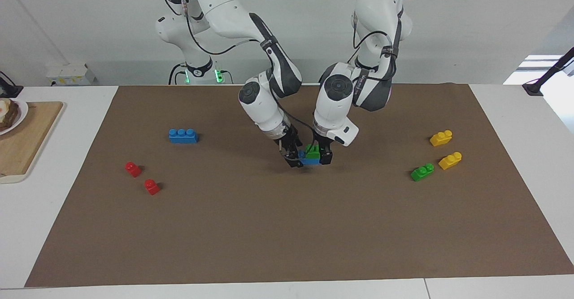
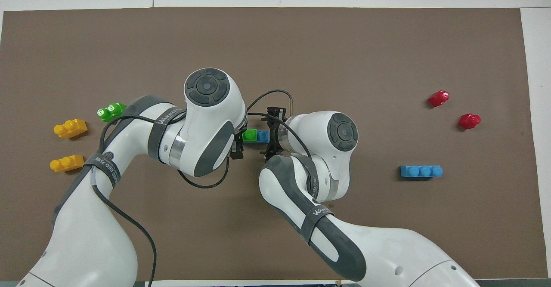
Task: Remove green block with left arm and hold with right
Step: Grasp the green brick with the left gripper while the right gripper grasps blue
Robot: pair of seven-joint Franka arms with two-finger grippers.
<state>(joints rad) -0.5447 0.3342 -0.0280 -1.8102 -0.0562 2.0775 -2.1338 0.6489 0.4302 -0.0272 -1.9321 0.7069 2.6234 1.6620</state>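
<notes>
A green block (image 1: 312,150) with two studs sits pressed on top of a blue brick (image 1: 308,160) at the middle of the brown mat (image 1: 251,227). My left gripper (image 1: 320,155) comes down from above and is open at the green block. My right gripper (image 1: 293,159) is open at the blue brick's end toward the right arm's end of the table. In the overhead view the green block (image 2: 249,135) and the blue brick (image 2: 262,136) show between the left gripper (image 2: 239,141) and the right gripper (image 2: 267,137). I cannot tell whether the stack touches the mat.
A second green block (image 1: 422,172) and two yellow bricks (image 1: 441,138) (image 1: 450,160) lie toward the left arm's end. A blue three-stud brick (image 1: 183,136) and two red pieces (image 1: 132,169) (image 1: 151,186) lie toward the right arm's end. A wooden board (image 1: 27,137) lies off the mat.
</notes>
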